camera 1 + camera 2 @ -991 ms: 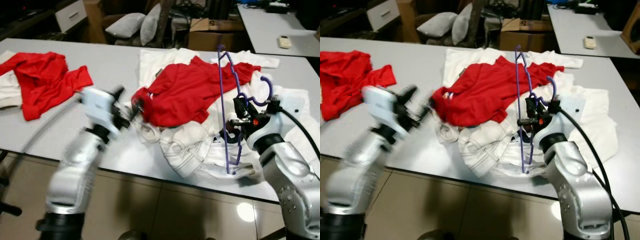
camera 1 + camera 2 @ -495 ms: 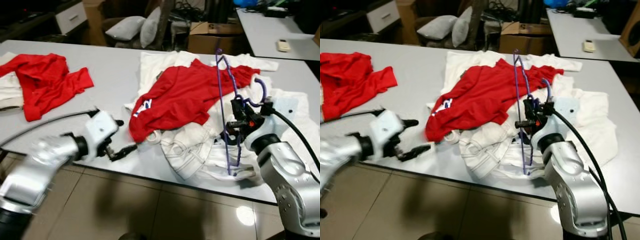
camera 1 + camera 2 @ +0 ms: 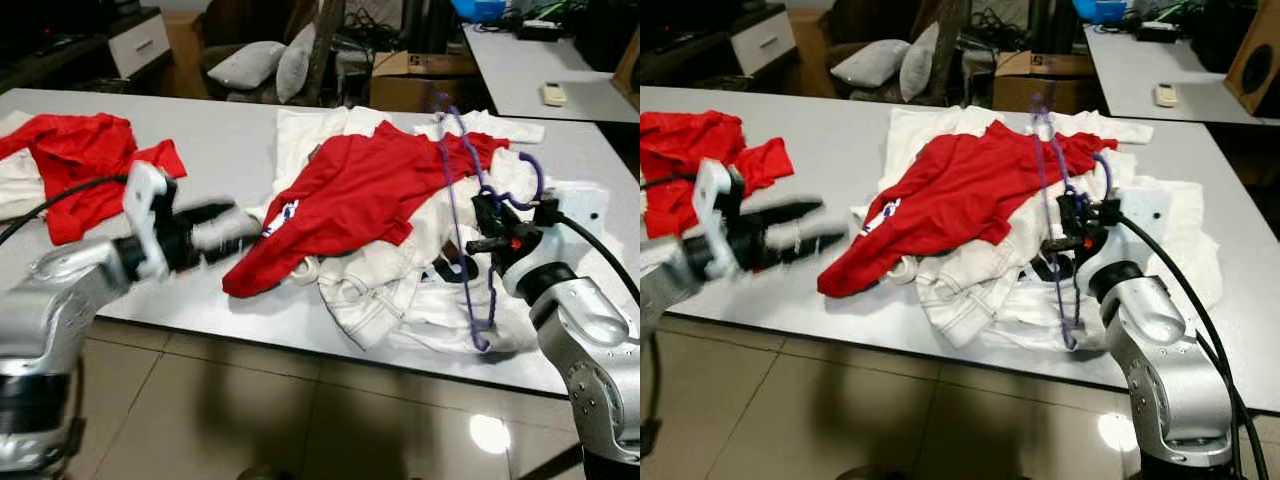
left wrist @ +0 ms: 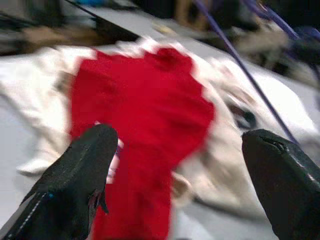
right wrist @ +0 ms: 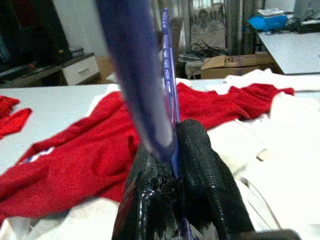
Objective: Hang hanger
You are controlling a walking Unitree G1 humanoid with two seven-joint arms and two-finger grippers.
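Note:
A purple hanger stands upright over the heap of clothes on the grey table, hook to the right. My right gripper is shut on it near the hook; the black fingers pinch its bar in the right wrist view. A red shirt lies spread over white garments in the middle. My left gripper hovers open by the shirt's lower left tip, blurred. Its two fingers stand wide apart in the left wrist view, with the red shirt ahead.
A second red garment lies on the table's left end. Cushions, a cardboard box and another table stand behind. Tiled floor runs below the near table edge.
My left arm has moved only a little, near the shirt's lower left tip. The shirt's hem now reaches further down-left. The hanger has tilted slightly; the camera has shifted a little.

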